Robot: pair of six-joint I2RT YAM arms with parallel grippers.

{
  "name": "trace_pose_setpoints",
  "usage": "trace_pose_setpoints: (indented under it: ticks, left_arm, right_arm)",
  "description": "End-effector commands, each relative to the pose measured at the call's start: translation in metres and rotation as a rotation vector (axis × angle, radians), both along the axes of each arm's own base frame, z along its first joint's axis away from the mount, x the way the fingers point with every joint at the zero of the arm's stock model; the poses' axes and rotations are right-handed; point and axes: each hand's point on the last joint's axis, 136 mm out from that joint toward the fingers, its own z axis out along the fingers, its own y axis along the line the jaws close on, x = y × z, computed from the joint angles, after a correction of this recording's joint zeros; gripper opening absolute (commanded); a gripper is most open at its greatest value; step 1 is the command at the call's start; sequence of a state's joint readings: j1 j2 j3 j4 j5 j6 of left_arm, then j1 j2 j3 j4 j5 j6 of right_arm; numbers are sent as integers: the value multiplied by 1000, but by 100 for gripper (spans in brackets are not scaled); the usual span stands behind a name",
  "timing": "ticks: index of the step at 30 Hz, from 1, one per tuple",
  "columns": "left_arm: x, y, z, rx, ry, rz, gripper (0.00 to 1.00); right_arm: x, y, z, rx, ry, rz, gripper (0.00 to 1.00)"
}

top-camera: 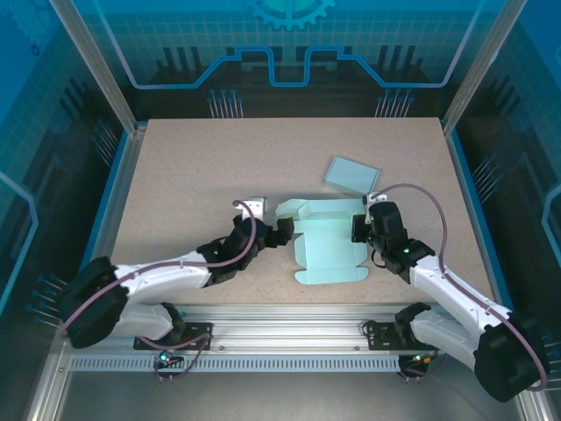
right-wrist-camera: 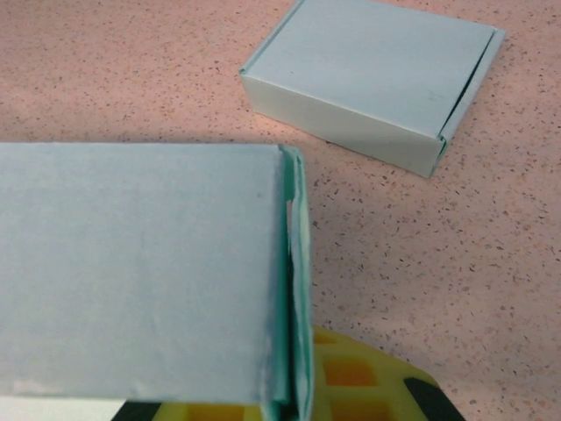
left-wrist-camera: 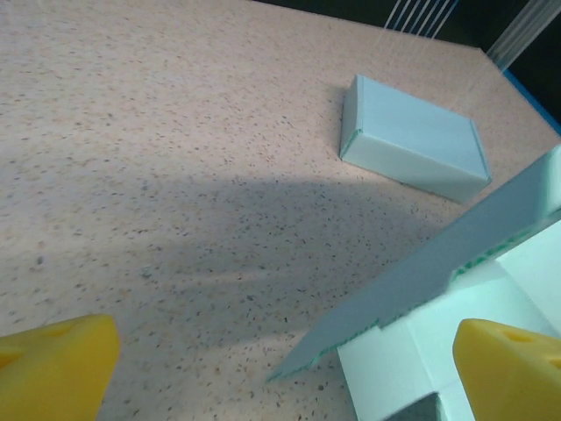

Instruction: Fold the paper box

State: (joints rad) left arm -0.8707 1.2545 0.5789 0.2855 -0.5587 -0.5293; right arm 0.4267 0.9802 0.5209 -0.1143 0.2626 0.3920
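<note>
L tool (top-camera: 282,231): jaws spread wide, gripping nothing. Wrist view shows its yellow fingertips (left-wrist-camera: 54,368) far apart, well above the desk (top-camera: 219,167), one on each side of frame. Sits at left edge of paper box (top-camera: 326,250); a raised flap of the box (left-wrist-camera: 438,254) slants up betw. the tips, no contact seen.

R tool (top-camera: 362,230): clenched on right side wall of paper box. Wrist view: wall stands upright close to cam, doubled edge runs down onto yellow pad (right-wrist-camera: 351,377).

Paper box: mostly flat, open, mid-desk betw. both tools.

Folded box (top-camera: 352,173): closed, lies flat on desk beyond R tool, apart from paper box.
</note>
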Motion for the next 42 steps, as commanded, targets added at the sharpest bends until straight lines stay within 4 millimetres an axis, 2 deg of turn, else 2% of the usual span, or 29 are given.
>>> trace_pose_setpoints:
  ticks: [1,4,6,13,20,24,29,36,42]
  left_arm:
    - [-15,24,-3,-60,32,71,99]
    - [-30,29,-12,-144,68,53,99]
    - [-37,19,-14,-197,89,-7,99]
    - [-51,-34,-31,-345,219,-208,89]
    - [-44,-80,-47,-436,251,-307,81]
    - [-36,-87,-46,-464,213,-309,77]
    - [-30,-86,-40,-430,169,-290,73]
    - [-24,-89,-20,-376,72,-297,69]
    - [-25,-95,-10,-296,11,-317,69]
  right_arm:
    - [2,1,2,-11,-2,-14,0]
    - [3,3,0,-16,6,-10,0]
    - [4,4,0,-21,5,-6,0]
    - [3,10,1,-34,-3,13,0]
    - [2,13,3,-43,-9,26,0]
    - [2,14,3,-45,-12,27,0]
    - [2,13,3,-50,-12,23,0]
    - [2,14,3,-50,-10,26,0]
    - [2,16,1,-48,-2,31,0]
